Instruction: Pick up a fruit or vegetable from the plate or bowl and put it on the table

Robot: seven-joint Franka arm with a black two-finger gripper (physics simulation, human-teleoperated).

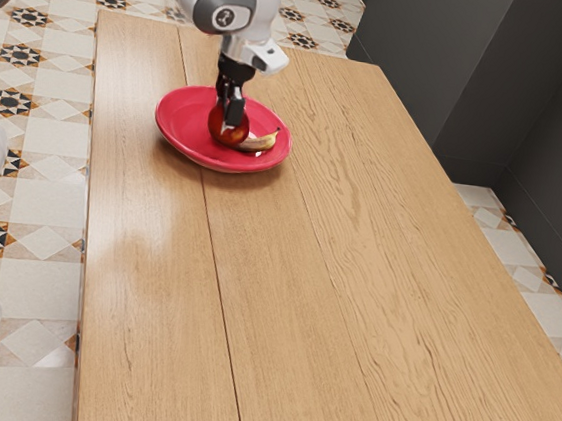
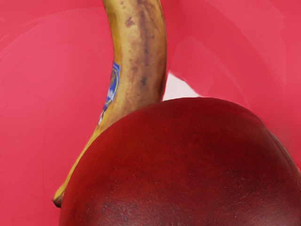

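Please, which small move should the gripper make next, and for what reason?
Probably secure the grip on the red apple before any lift: the gripper is at it, low over the red plate, a banana lies close beside, and whether the apple is held is unclear.

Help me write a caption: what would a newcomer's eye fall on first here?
Most likely the glossy red plate on the pale wooden table, toward the exterior view's upper left. Next, the round dark-red fruit within the plate's rim, right at the gripper. Beside it lies a spotted banana with a blue sticker.
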